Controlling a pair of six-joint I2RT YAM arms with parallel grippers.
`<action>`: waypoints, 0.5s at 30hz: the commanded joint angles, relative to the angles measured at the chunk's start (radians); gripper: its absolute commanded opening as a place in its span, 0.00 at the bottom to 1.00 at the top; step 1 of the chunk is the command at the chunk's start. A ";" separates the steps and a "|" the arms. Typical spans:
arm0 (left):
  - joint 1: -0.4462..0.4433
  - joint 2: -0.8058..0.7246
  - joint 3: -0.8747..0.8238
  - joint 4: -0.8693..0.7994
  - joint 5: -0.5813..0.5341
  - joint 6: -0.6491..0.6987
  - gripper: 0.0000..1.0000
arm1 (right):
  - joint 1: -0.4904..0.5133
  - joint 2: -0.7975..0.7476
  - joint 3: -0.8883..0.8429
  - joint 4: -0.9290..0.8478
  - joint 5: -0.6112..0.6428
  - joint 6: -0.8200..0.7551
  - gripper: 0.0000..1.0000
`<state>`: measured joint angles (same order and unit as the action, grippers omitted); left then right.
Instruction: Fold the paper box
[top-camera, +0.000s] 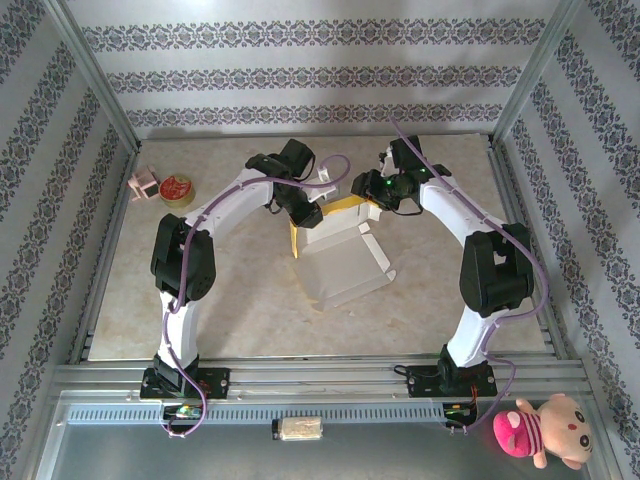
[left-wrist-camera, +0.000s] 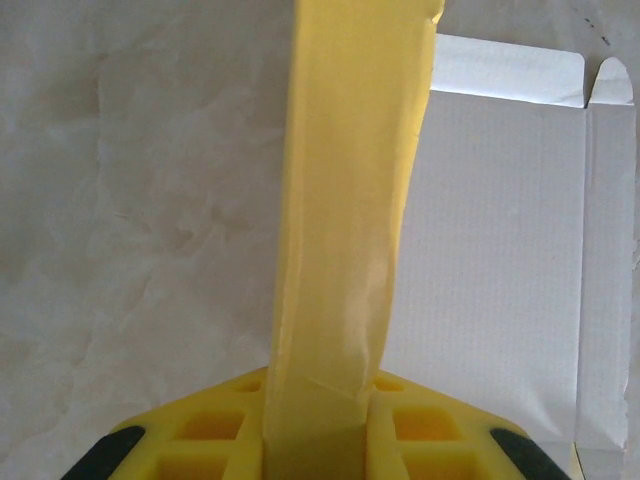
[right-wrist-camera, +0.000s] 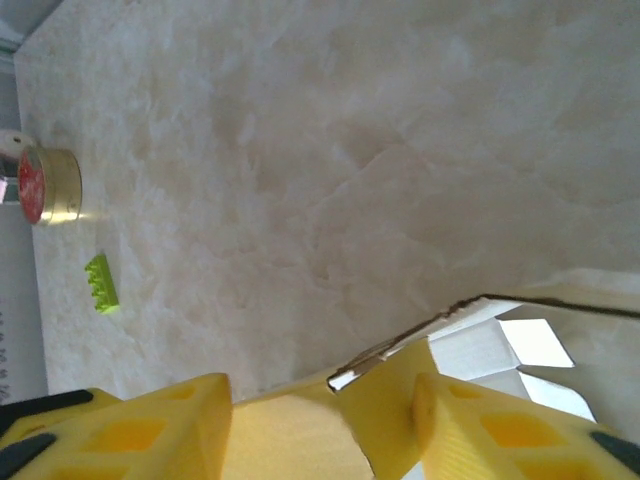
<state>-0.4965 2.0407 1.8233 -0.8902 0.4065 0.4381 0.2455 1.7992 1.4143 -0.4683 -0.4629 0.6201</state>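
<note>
In the top view, the paper box of thin card, white inside and yellow outside (top-camera: 340, 265), lies opened out at the middle of the beige marbled table (top-camera: 220, 290). Its yellow flaps are raised along the far edge. The left gripper (top-camera: 303, 212) is at the sheet's 11 o'clock corner and the right gripper (top-camera: 378, 196) at its 1 o'clock corner, so both are equally near. In the left wrist view, the left gripper (left-wrist-camera: 318, 432) is clamped on a narrow yellow flap whose long axis runs from 6 to 12 o'clock, and the white panel (left-wrist-camera: 500, 270) lies flat at 3 o'clock. In the right wrist view, the right gripper (right-wrist-camera: 320, 432) has its fingers (right-wrist-camera: 150, 430) apart astride a yellow flap (right-wrist-camera: 385, 385) whose edge runs toward 2 o'clock. I cannot tell whether they press on it. The next fold likely depends on that flap sitting squarely between them.
</note>
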 joint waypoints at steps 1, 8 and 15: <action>-0.019 -0.056 -0.003 0.022 0.028 0.009 0.18 | 0.009 0.023 -0.004 0.008 -0.048 0.021 0.50; -0.020 -0.054 -0.009 0.035 0.023 0.002 0.17 | 0.020 0.022 -0.017 0.057 -0.120 0.063 0.33; -0.020 -0.048 -0.012 0.034 0.023 0.003 0.17 | 0.016 0.015 -0.052 0.073 -0.099 0.070 0.16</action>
<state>-0.4961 2.0361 1.8103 -0.8906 0.3847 0.4328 0.2459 1.8133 1.3830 -0.3992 -0.5255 0.6827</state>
